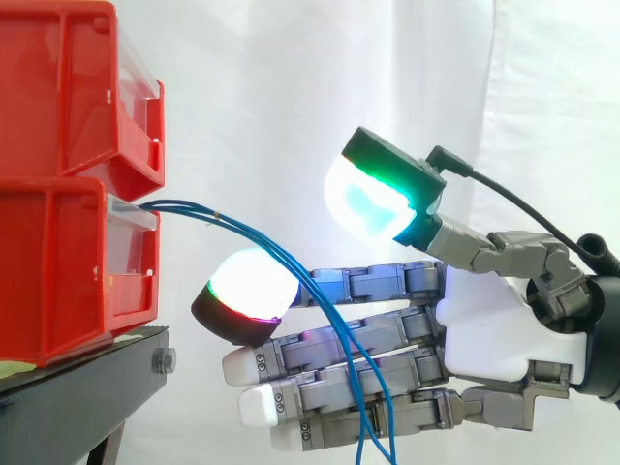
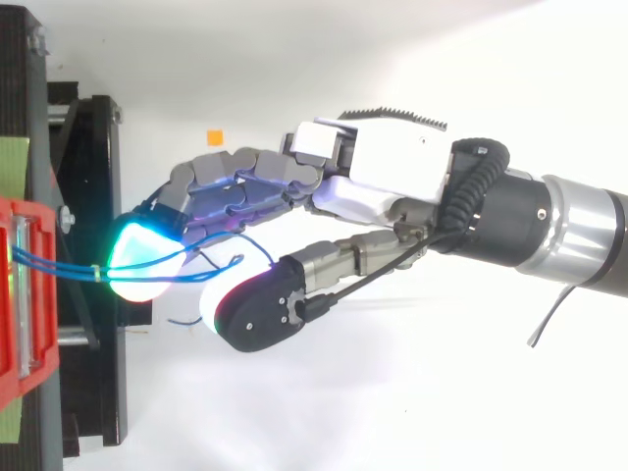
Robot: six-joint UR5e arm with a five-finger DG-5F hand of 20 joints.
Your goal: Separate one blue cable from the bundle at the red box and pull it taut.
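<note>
Blue cables point(image 1: 254, 235): thin glossy strands, bundle leaving front of lower red bin point(image 1: 58, 281), arcing down and right, draped slack across fingers point(image 1: 387, 334), ends hanging below. Robot hand point(image 1: 489, 320): open, segmented grey fingers stretched nearly straight toward bin, thumb point(image 1: 387, 165) raised well above, nothing pinched. Fingertip pads point(image 1: 254, 281) bulbous, glowing white, tinged magenta and green. Bins smooth moulded plastic, upper red bin point(image 1: 68, 87) stacked on lower, on black stand point(image 1: 87, 387). White curtain point(image 1: 271, 87) in soft folds.
</note>
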